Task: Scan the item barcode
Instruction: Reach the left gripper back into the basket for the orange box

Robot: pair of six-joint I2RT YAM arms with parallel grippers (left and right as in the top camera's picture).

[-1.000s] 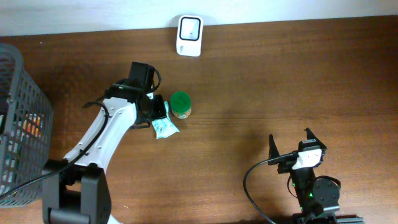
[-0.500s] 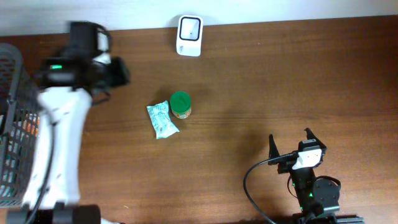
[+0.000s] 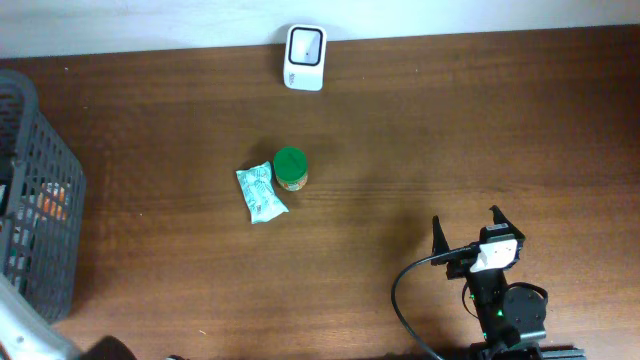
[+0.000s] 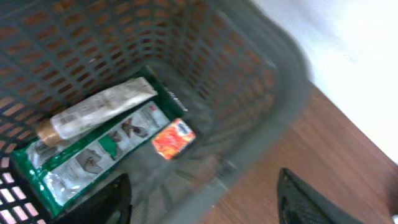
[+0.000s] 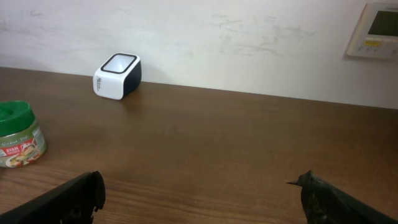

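Note:
The white barcode scanner (image 3: 304, 44) stands at the table's far edge and also shows in the right wrist view (image 5: 117, 76). A green-lidded jar (image 3: 291, 168) (image 5: 20, 134) stands mid-table, and a pale teal packet (image 3: 261, 192) lies against its left side. My left gripper (image 4: 202, 205) is open and holds nothing. It hangs over the rim of the grey basket (image 4: 273, 106), far from both items. My right gripper (image 3: 468, 228) (image 5: 202, 199) is open over bare wood at the front right.
The grey mesh basket (image 3: 30, 200) sits at the table's left edge. It holds a green box (image 4: 93, 158), a tube (image 4: 102, 109) and a small orange packet (image 4: 173, 138). A blurred part of the left arm (image 3: 25, 335) shows at the bottom left.
The left arm has swung away from the packet and jar, leftwards to over the basket. The packet stays on the table beside the jar. The right arm has not moved.

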